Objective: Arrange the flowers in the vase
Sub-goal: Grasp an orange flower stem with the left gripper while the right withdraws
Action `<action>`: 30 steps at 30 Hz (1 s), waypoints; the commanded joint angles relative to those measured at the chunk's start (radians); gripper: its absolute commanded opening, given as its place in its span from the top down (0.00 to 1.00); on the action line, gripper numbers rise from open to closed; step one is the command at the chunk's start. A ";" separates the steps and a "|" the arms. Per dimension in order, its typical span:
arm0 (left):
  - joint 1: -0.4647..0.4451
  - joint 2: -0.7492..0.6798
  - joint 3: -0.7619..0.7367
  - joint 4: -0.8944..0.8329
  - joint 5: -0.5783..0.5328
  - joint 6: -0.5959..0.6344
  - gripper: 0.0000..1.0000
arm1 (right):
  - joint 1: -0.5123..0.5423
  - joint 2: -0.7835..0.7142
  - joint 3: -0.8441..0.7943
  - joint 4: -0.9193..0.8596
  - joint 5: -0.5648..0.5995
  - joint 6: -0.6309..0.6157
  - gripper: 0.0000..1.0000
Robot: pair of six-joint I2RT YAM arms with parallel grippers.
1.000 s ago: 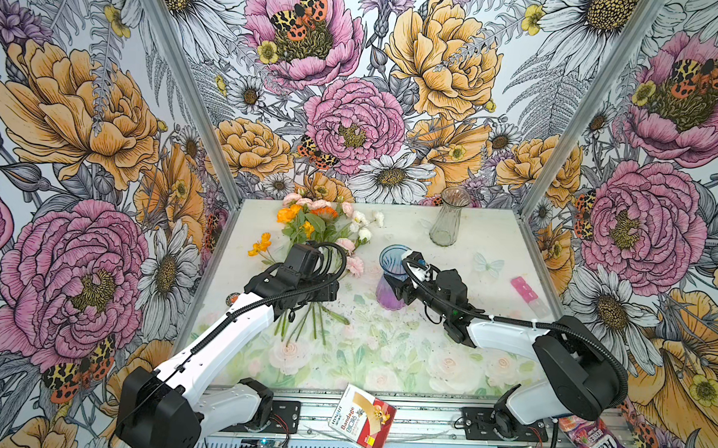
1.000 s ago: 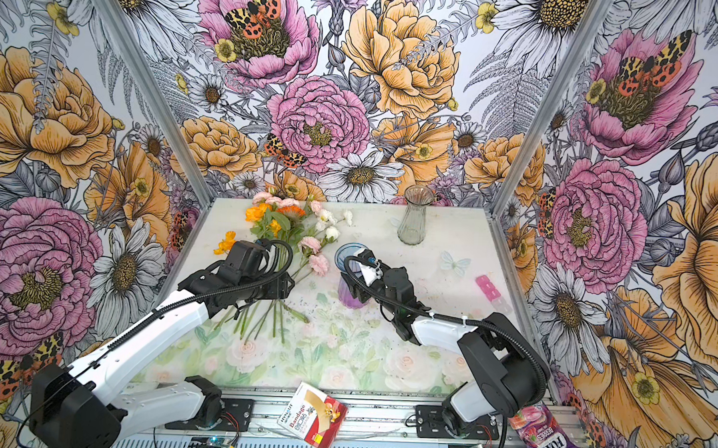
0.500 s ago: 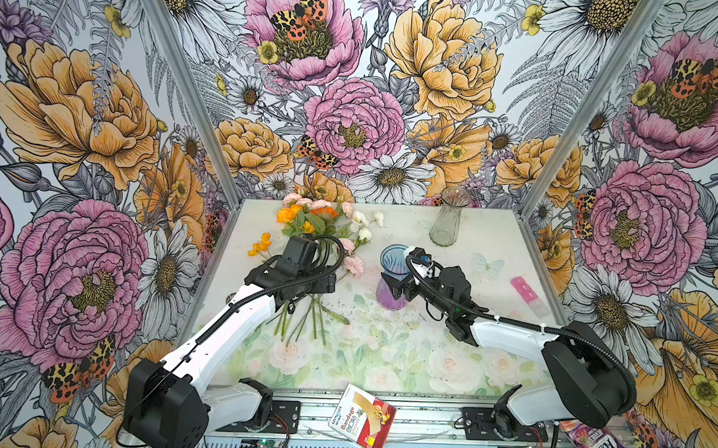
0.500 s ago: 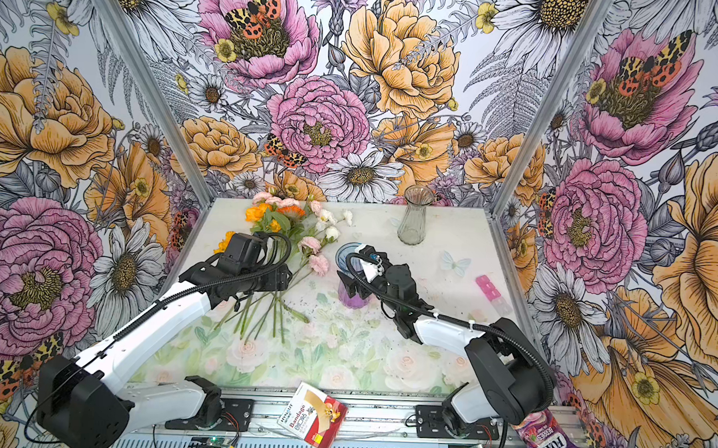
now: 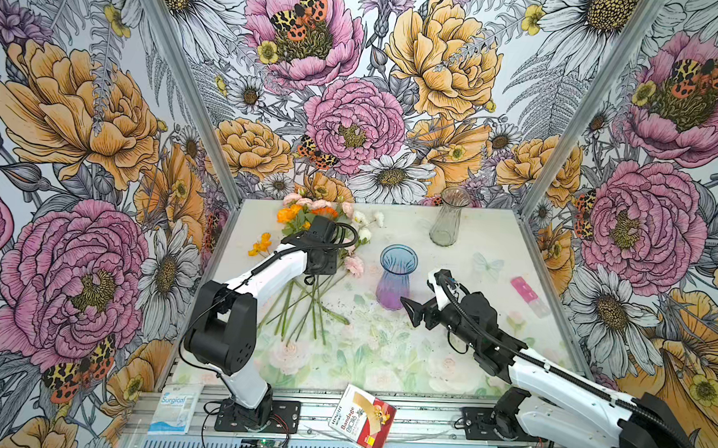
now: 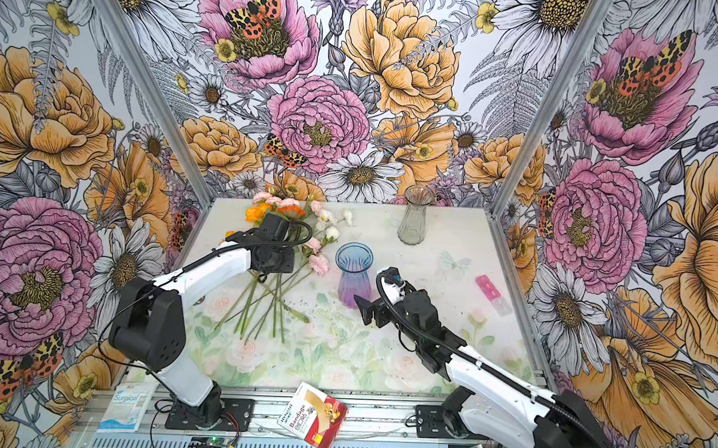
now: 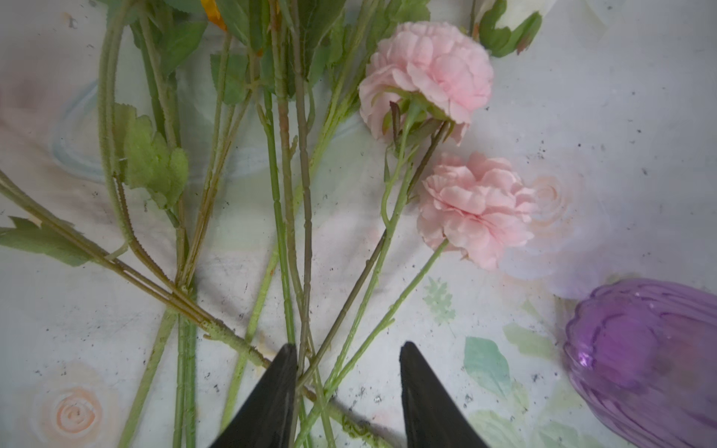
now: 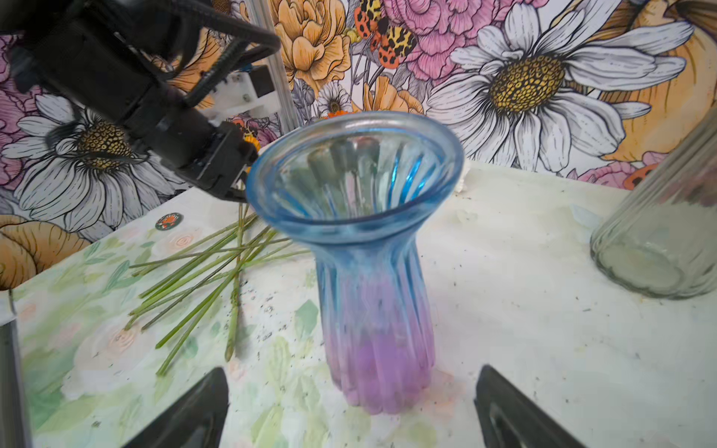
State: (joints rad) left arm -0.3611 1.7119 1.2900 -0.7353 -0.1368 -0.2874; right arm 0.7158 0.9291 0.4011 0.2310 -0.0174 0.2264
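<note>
Right wrist: vase (image 8: 372, 302) clear of fingers (image 8: 186, 415)

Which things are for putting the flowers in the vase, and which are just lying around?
For the job:
- flowers
- blue-and-purple vase

Just lying about:
- clear glass vase, which looks spare
- bandage box
- Surgical packet
- small pink item

Both top views: high over front edge of surface (image 5: 384, 359), angled down toward back wall (image 5: 354, 108), far, whole scene, near-identical overlap. Left wrist cam: close, straight down on flowers (image 7: 426, 73). Right wrist cam: low, near, side-on to blue-purple vase (image 8: 372, 310). Both wrist cams catch vase + flowers.
</note>
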 commanded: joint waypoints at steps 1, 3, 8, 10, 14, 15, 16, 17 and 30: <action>0.029 0.073 0.078 0.003 -0.035 0.012 0.62 | 0.065 -0.089 0.019 -0.187 0.091 0.065 0.00; 0.037 0.143 0.121 0.003 -0.035 0.022 0.64 | 0.108 -0.113 0.051 -0.246 0.108 0.107 0.01; 0.060 0.215 0.180 -0.008 -0.047 0.022 0.67 | 0.211 -0.082 0.097 -0.245 0.159 0.179 0.00; 0.065 0.228 0.190 -0.009 -0.049 0.024 0.68 | 0.256 -0.053 0.111 -0.211 0.188 0.165 0.01; 0.071 0.256 0.216 -0.011 -0.055 0.033 0.69 | 0.295 0.027 0.137 -0.158 0.196 0.135 0.00; 0.074 0.261 0.223 -0.014 -0.057 0.034 0.70 | 0.298 0.042 0.143 -0.152 0.191 0.131 0.01; 0.074 0.265 0.227 -0.015 -0.055 0.037 0.70 | 0.299 0.053 0.147 -0.151 0.190 0.128 0.01; 0.074 0.267 0.229 -0.015 -0.059 0.038 0.71 | 0.300 0.061 0.149 -0.150 0.190 0.129 0.01; 0.076 0.327 0.291 -0.026 -0.053 0.045 0.74 | 0.302 0.005 0.125 -0.176 0.236 0.108 0.00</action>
State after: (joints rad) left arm -0.2958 2.0224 1.5463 -0.7547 -0.1726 -0.2573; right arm 1.0096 0.9573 0.5190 0.0521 0.1852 0.3481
